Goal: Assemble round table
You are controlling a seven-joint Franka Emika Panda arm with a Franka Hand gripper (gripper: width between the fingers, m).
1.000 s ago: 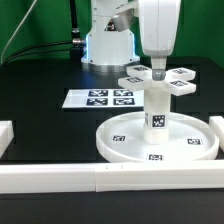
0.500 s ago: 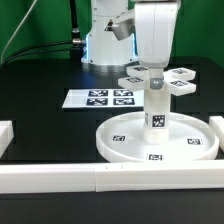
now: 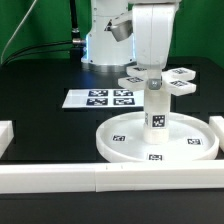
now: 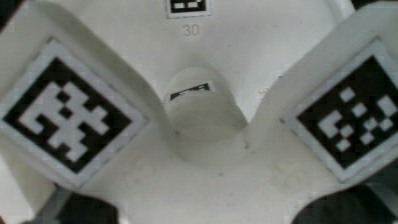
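Here I am, hanging right of the middle of the exterior view, my gripper [image 3: 155,72] down on the cross-shaped piece [image 3: 160,77], which sits on top of the leg [image 3: 156,108]. My white wrist housing hides all but a grey fingertip from that camera, so whether my jaws are spread or pinching I cannot tell from out there.

The wrist camera is only a little kinder: it is filled with the cross-shaped piece [image 4: 199,120] seen from very close, two white arms each carrying a black-and-white marker, one marker [image 4: 68,108] on one side and another marker [image 4: 356,112] on the other, with a rounded hub between them. My fingers show in it only faintly, as grey and dark blurred shapes in the bottom corners, one on each side of the hub. So, jaws: open, not pinched together; exactly how far, and whether they are moving, I cannot tell.

Now the rest of the table. The leg stands upright in the centre of the round disc [image 3: 120,145], which lies flat in the lower right of the exterior view, markers on its face and rim. The cross-shaped piece caps the leg, its arms spreading out level toward the right of the frame.

To the left of centre the marker board [image 3: 100,98] lies flat on the black table [image 3: 40,100]. White border bars [image 3: 60,178] run along the bottom edge, and my base [image 3: 108,45] stands at the upper centre.
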